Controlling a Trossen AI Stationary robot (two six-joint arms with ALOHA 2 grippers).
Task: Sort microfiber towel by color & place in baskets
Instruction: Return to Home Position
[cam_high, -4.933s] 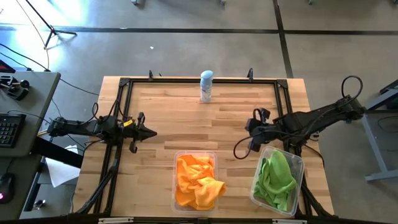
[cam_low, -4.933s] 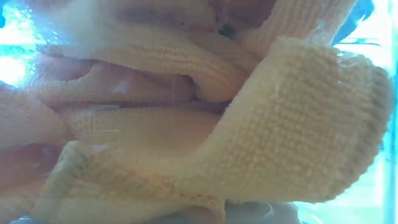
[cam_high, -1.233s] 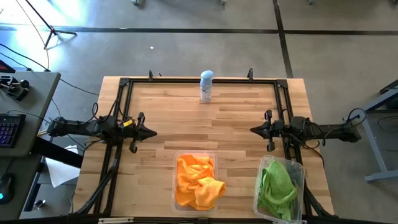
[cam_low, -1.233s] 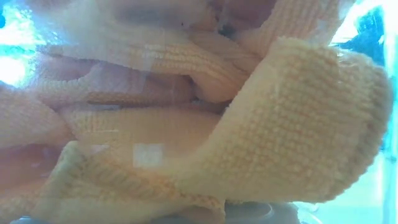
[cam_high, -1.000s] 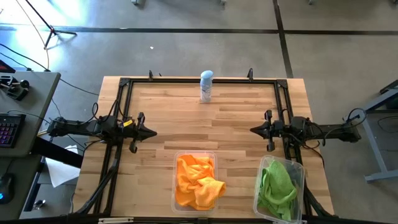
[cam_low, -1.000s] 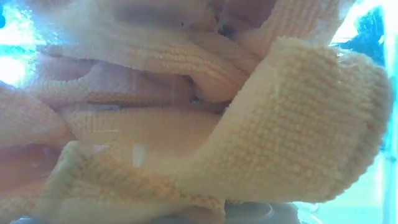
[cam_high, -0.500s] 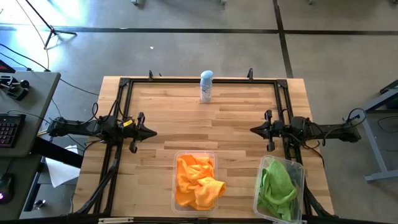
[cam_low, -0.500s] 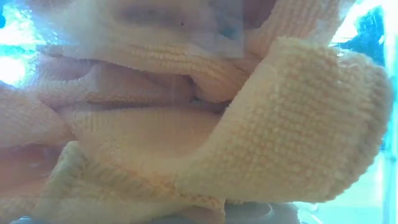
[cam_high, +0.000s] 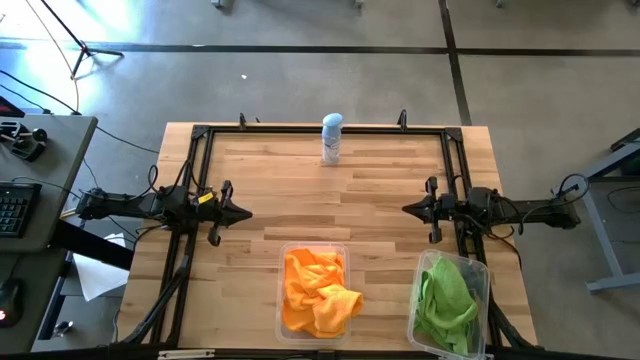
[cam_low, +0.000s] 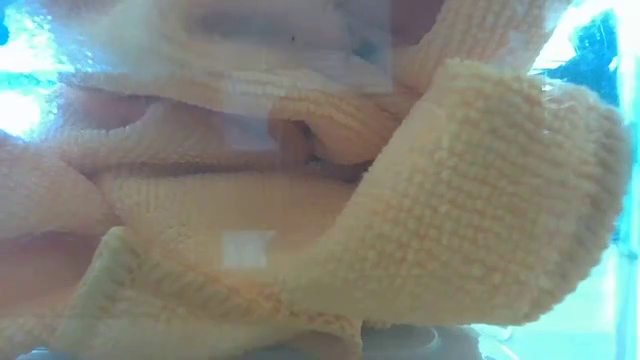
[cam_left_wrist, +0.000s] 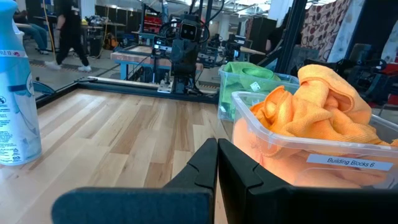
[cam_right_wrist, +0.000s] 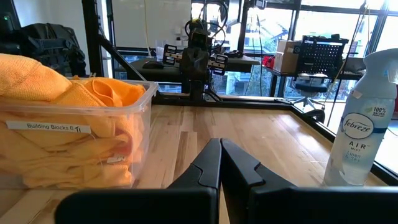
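Several orange microfiber towels (cam_high: 317, 290) lie bunched in a clear basket (cam_high: 282, 300) at the table's near edge, in the middle. Lime green towels (cam_high: 445, 295) fill a second clear basket (cam_high: 482, 272) at the near right. In the low view the orange towels (cam_low: 400, 200) press against the basket wall and fill the picture. My left gripper (cam_high: 247, 212) rests shut at the table's left, pointing level toward the right. My right gripper (cam_high: 406, 209) rests shut at the table's right, facing it. Both are empty and stand clear of the baskets.
A white-and-blue spray bottle (cam_high: 332, 138) stands upright at the far middle of the table. A black metal frame (cam_high: 300, 130) runs along the table's edges. Bare wood lies between the two grippers. A desk with a keyboard (cam_high: 15, 205) stands to the left, off the table.
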